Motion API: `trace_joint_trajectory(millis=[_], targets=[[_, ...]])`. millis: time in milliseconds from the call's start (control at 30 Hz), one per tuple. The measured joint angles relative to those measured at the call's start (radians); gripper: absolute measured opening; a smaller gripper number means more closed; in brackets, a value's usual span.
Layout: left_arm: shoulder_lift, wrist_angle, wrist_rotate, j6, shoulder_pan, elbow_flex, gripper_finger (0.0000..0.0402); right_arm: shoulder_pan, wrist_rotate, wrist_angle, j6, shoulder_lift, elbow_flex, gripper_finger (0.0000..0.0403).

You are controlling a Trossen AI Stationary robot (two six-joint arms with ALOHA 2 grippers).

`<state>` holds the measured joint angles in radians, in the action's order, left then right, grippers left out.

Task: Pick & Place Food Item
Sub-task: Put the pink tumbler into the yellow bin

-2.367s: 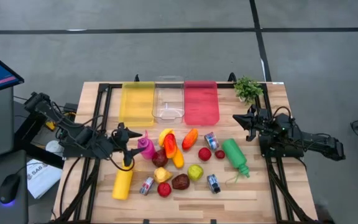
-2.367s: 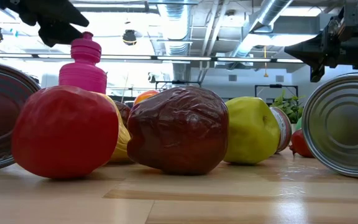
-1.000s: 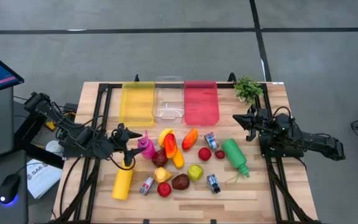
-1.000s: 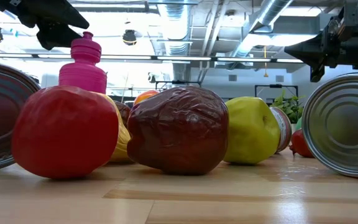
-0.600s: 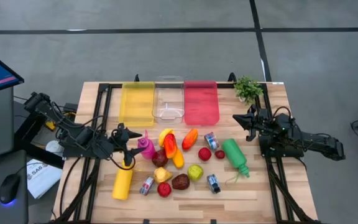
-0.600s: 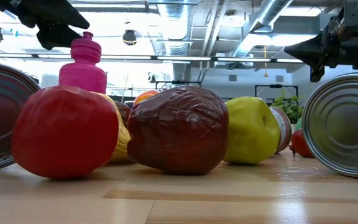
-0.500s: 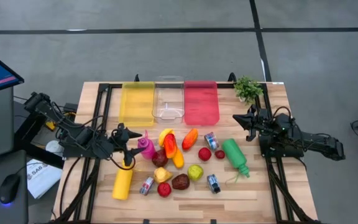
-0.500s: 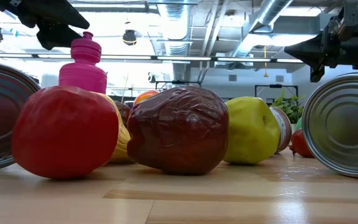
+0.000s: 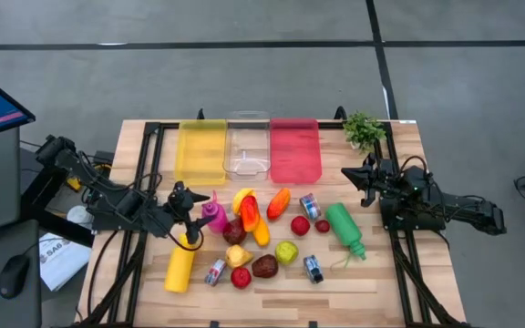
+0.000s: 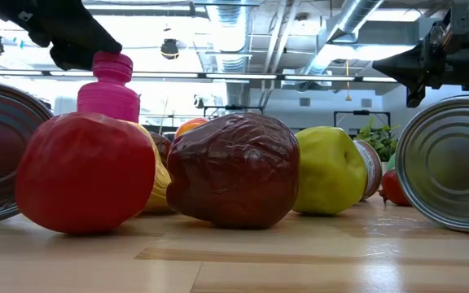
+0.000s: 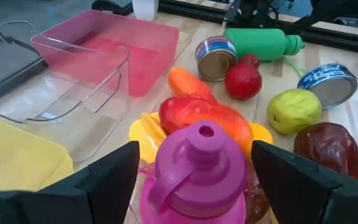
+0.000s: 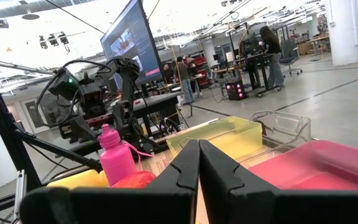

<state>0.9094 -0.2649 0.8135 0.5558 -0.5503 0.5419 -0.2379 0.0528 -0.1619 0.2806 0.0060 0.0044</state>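
The left end effector (image 9: pixel 190 219) has edged closer to the pink bottle (image 9: pixel 214 215); nothing else has shifted.
The bottle stands upright at the left end of the food cluster, bright pink plastic with a ribbed body, a narrower cap and a loop at the neck; the left end effector is spread, one finger (image 11: pixel 101 177) on each side of the cap, neither visibly touching it. Fruit crowds the bottle's right side, while bare counter (image 9: pixel 167 191) lies between it and the yellow bin (image 9: pixel 200 150), clear bin (image 9: pixel 247 146) and red bin (image 9: pixel 294 150) along the far edge. The right end effector (image 9: pixel 346 172) waits near the plant (image 9: pixel 365 128), fingers pressed together. The can (image 11: pixel 215 58) labels are too small to read.
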Motion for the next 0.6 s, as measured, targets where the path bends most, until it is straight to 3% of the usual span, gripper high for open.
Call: trace_joint_trajectory(millis=[600], targets=[[0.000, 0.054, 0.000, 0.001, 0.000, 0.000, 0.0300, 0.000, 0.000, 0.000, -0.002, 0.000, 0.000, 0.0006]])
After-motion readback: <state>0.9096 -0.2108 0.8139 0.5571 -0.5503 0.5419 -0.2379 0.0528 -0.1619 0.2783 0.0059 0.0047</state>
